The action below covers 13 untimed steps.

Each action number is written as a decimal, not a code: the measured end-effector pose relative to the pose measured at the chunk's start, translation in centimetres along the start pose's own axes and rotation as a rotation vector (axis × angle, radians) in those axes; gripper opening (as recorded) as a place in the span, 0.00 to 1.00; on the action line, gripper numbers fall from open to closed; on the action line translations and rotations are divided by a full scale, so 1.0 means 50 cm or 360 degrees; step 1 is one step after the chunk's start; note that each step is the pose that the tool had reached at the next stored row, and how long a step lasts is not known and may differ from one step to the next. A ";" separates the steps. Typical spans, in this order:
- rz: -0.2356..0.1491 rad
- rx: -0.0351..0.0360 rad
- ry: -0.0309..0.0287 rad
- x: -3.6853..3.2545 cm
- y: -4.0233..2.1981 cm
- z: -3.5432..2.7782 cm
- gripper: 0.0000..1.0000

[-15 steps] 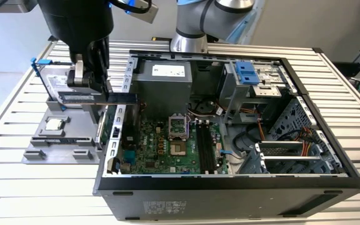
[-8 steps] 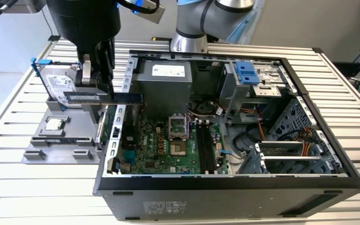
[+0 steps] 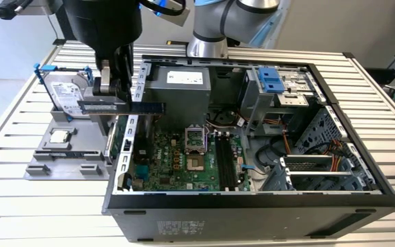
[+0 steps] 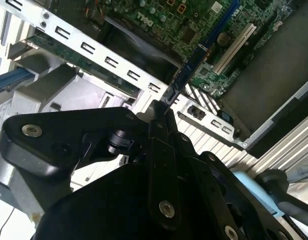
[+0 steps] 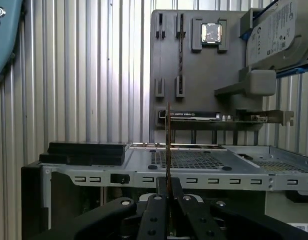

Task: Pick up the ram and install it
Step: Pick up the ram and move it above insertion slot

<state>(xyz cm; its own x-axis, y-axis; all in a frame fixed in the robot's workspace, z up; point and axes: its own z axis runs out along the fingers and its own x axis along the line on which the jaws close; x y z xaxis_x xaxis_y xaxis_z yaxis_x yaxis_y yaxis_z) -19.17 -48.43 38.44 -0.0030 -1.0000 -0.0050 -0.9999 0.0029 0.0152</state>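
In the exterior view my gripper (image 3: 117,102) is shut on the ram (image 3: 149,107), a long narrow stick held level in the air. It hangs over the case's wall (image 3: 130,134) on the exterior view's left, between the grey fixture (image 3: 53,165) and the motherboard (image 3: 173,167). The black memory slots (image 3: 226,163) lie lower and further to the exterior view's right. In both wrist views the ram (image 4: 193,57) (image 5: 167,145) is seen edge-on, sticking out from between the fingers (image 4: 154,125) (image 5: 154,210).
The grey fixture also holds a hard drive (image 3: 67,95) with blue rails and a small square processor (image 3: 60,136). Inside the open case are the power supply (image 3: 183,85), the processor socket (image 3: 196,149), drive cages (image 3: 307,172) and cables. An expansion card (image 5: 193,115) stands at the fixture's edge.
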 end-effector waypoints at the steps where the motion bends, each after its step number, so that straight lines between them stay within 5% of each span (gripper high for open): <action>1: 0.0000 0.0000 0.00000 0.000 -0.003 0.000 0.00; 13: 0.0000 0.0000 0.00008 0.000 -0.037 -0.001 0.00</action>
<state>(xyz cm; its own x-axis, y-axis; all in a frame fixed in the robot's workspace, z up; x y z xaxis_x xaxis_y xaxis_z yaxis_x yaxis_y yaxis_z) -17.31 -48.43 38.44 -0.0031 -1.0000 -0.0045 -0.9999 0.0030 0.0152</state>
